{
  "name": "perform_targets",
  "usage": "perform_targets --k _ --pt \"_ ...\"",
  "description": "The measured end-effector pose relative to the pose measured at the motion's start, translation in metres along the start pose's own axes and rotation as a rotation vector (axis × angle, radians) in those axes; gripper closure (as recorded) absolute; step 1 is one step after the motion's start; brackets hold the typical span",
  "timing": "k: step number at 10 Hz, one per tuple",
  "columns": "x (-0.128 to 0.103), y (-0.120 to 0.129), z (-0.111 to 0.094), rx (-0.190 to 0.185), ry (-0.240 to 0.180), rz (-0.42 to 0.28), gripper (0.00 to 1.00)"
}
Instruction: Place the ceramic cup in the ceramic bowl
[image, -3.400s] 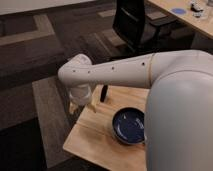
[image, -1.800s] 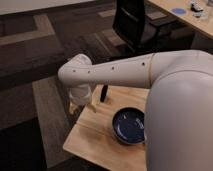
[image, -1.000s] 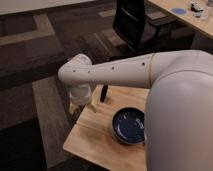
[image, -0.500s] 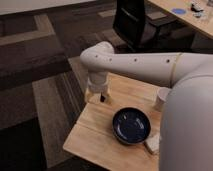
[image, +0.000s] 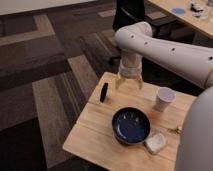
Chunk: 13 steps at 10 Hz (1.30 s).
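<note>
The white ceramic cup (image: 163, 98) stands upright on the right part of the wooden table (image: 95, 130), empty-handed of any grip. The dark navy ceramic bowl (image: 131, 125) sits in the table's middle, in front and left of the cup. My gripper (image: 129, 83) hangs over the table's far edge, left of the cup and behind the bowl. Its two fingers point down, spread apart, with nothing between them.
A small black upright object (image: 103, 92) stands near the table's far left. A whitish sponge-like block (image: 155, 143) lies right of the bowl at the front. A black chair (image: 131, 15) and a long desk (image: 190, 15) stand behind. Carpet surrounds the table.
My arm has swung right and back, from the table's left side to its far edge. The cup, hidden by the arm earlier, now shows.
</note>
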Motion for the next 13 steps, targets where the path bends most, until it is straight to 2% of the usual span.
perform_targets --k 3,4,6,9,11,13 --pt "0.0 0.002 0.0 -0.002 0.0 0.0 0.35" --pt "-0.001 -0.012 -0.002 0.003 -0.006 0.03 0.35" --pt "-0.01 -0.051 -0.01 0.01 -0.029 0.098 0.35" --pt "-0.022 -0.122 0.0 0.004 -0.049 0.153 0.35" --pt "-0.022 -0.168 0.021 0.006 -0.068 0.204 0.35" --pt "-0.017 -0.193 0.046 0.0 -0.065 0.228 0.35"
